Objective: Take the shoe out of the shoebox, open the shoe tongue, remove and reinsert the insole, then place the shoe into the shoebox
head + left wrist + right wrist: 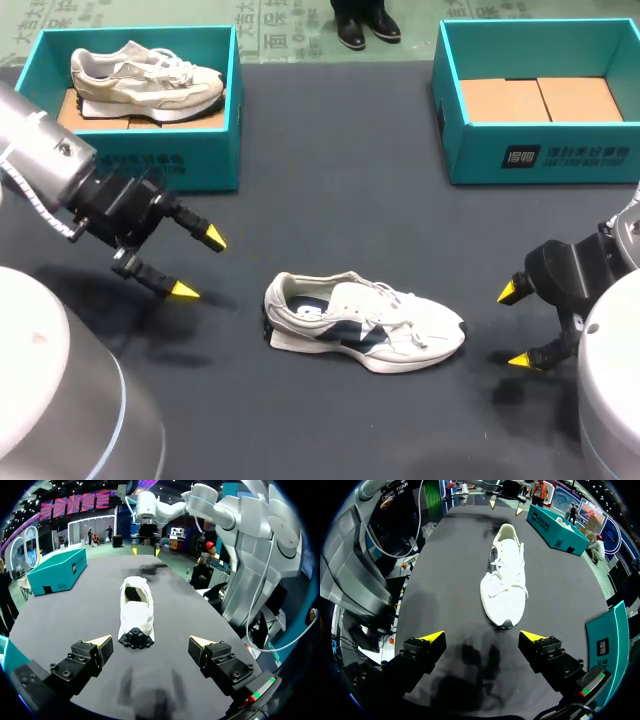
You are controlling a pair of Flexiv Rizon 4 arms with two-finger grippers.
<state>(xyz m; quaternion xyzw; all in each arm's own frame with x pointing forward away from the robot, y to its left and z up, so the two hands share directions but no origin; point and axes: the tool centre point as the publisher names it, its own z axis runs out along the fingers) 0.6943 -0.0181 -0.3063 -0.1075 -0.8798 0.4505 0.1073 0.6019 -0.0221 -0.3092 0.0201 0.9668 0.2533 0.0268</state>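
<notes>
while the white sneaker (365, 325) stands on its sole on the dark table (340, 200), outside both boxes, the head view shows the left gripper (200, 265) off its heel end and the right gripper (514, 326) off its toe end, each with fingers spread wide, holding nothing and clear of the shoe. beyond the toe end sits a teal shoebox (480, 155) with a bare cardboard floor; beyond the heel end a second teal shoebox (200, 160) holds a beige sneaker (145, 80). from the left wrist, the white sneaker's heel faces the parted fingers, ahead of them and apart, with the right gripper past its toe. from the right wrist, the toe faces the splayed fingers, ahead and untouched, with the left gripper's yellow tips past the heel.
</notes>
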